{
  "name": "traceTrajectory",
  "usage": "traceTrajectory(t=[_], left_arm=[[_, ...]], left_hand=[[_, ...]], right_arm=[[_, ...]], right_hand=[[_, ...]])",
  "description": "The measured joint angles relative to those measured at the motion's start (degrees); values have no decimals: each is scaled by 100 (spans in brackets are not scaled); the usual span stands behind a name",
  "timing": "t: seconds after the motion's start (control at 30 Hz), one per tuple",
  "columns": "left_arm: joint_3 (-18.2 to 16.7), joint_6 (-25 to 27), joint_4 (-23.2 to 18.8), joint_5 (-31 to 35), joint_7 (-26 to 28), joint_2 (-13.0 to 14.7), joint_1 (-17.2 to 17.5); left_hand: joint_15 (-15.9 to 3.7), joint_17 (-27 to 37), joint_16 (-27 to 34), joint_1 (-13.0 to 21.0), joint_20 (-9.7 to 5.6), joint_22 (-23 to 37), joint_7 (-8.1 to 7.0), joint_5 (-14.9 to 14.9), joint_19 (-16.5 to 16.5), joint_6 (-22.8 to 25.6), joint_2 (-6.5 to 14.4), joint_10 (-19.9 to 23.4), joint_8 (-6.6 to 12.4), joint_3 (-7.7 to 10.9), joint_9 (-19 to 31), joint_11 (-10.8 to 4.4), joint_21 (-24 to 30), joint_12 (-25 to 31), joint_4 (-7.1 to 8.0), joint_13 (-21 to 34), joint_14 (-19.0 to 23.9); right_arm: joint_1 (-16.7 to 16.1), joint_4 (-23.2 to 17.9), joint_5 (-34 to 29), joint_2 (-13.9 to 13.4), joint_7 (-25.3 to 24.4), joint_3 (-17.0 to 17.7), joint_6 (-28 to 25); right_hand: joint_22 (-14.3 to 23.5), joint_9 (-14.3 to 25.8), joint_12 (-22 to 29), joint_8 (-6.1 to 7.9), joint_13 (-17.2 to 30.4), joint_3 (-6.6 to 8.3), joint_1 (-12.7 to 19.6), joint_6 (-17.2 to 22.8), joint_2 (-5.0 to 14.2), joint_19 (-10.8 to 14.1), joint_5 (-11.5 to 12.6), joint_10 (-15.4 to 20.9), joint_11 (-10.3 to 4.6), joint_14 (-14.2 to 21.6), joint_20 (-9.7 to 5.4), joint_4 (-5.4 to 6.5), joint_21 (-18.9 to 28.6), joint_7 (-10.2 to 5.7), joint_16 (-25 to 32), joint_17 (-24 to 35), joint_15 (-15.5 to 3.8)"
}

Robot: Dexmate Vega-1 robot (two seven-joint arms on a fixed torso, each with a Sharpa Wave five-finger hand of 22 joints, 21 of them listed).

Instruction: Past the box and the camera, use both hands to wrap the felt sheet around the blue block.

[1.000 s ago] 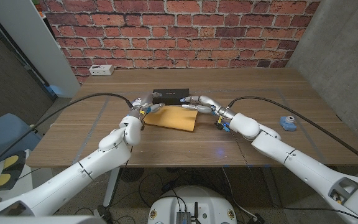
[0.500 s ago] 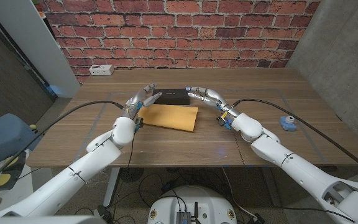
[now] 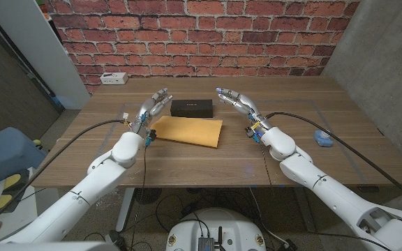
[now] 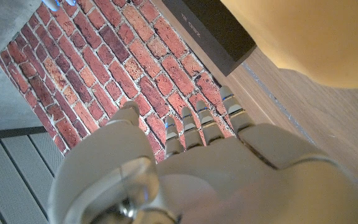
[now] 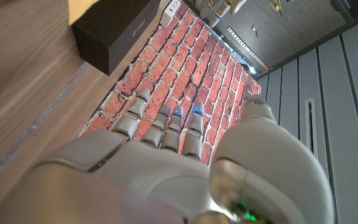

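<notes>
A tan felt sheet (image 3: 187,130) lies on the table just in front of a black box (image 3: 191,107); anything under the sheet is hidden. My left hand (image 3: 153,107) hovers at the box's left end with its fingers spread, holding nothing. My right hand (image 3: 237,101) hovers at the box's right end, fingers also apart and empty. In the left wrist view my left hand (image 4: 229,162) reaches toward the box (image 4: 210,28) and the felt (image 4: 309,37). The right wrist view has my right hand (image 5: 160,155) near the box (image 5: 114,34) and a felt corner (image 5: 82,7).
A small blue object (image 3: 322,137) sits near the table's right edge. A white power strip (image 3: 113,79) lies at the far left by the brick wall. Cables trail from both wrists across the wooden table (image 3: 285,97).
Both hands have lifted off the felt's far corners, moved back and apart to the box's ends, and spread their fingers. The felt now lies alone.
</notes>
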Motion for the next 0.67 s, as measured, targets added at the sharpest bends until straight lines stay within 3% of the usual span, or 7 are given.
traceTrajectory(t=[0.33,0.67], left_arm=[[-163,-862,815,-1048,-818,-96,-178],[-159,-1267,1507,-1754,-1605,-190,-491]], left_hand=[[38,0,0,-113,-76,-1,30,0,-94,-30,8,-64,10,-40,0,64,-44,0,40,0,-106],[83,-1,0,-197,-93,-1,82,0,-172,-37,45,-122,29,-24,0,122,-88,0,70,1,-183]], right_arm=[[-255,-98,292,247,-345,206,177],[-559,-49,482,547,-860,512,526]], right_hand=[[0,0,0,0,0,-21,-45,-30,1,-10,0,1,0,-20,73,-21,0,31,0,1,-21],[0,0,25,24,1,-21,-47,14,1,-40,0,43,42,-20,103,-21,-1,74,0,-27,-21]])
